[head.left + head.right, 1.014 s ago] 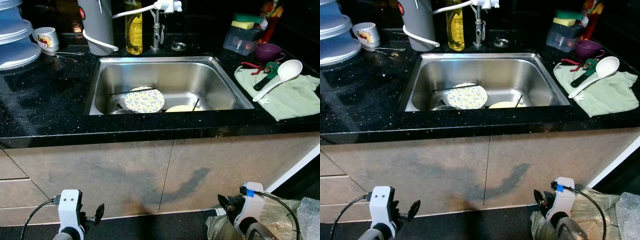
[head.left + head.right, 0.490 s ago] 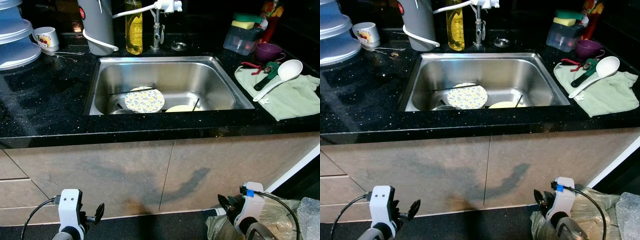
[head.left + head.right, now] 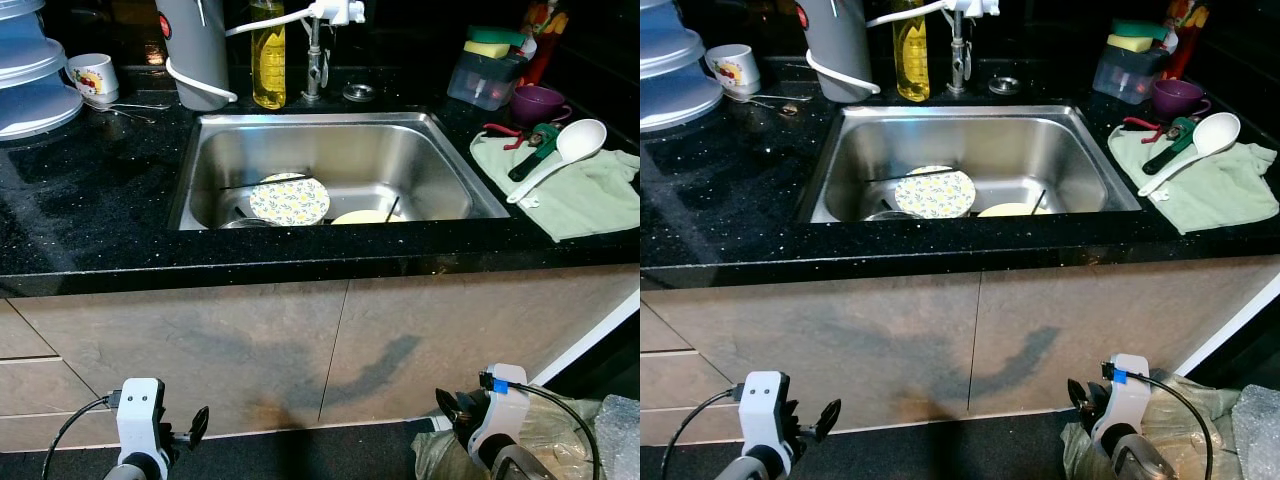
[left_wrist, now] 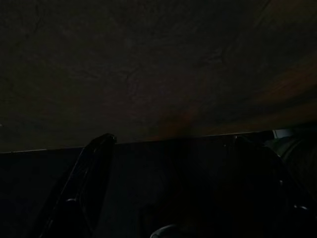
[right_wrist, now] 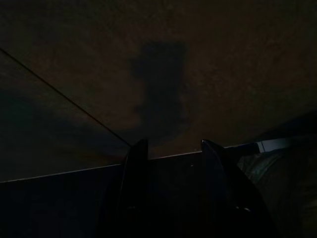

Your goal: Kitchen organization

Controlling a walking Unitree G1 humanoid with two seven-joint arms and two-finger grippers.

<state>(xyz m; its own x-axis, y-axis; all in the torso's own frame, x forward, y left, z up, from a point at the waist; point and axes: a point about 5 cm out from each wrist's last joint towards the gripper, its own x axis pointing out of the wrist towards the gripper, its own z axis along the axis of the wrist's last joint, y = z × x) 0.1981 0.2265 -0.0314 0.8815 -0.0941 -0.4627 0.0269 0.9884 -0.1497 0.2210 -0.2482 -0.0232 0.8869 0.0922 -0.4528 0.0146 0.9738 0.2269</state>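
A steel sink [image 3: 310, 119] is set in the black counter [image 3: 90, 200]. In it lie a floral plate [image 3: 289, 200], a pale yellow plate [image 3: 362, 217] and some utensils. To the right, a white ladle [image 3: 560, 155] and a green-handled tool [image 3: 530, 148] rest on a green cloth [image 3: 585, 200]. My left gripper [image 3: 198, 424] hangs low by the cabinet front, open, its fingers [image 4: 91, 183] wide apart. My right gripper [image 3: 447, 403] hangs low on the right, open and holding nothing, with its fingers [image 5: 136, 183] a little apart.
Behind the sink stand a tap [image 3: 315, 55], a yellow soap bottle [image 3: 268, 60] and a grey jug [image 3: 195, 50]. A mug [image 3: 92, 75] and stacked tubs [image 3: 25, 85] are at back left. A sponge box [image 3: 485, 72] and purple cup [image 3: 535, 102] are at back right. A plastic bag [image 3: 560, 445] lies on the floor.
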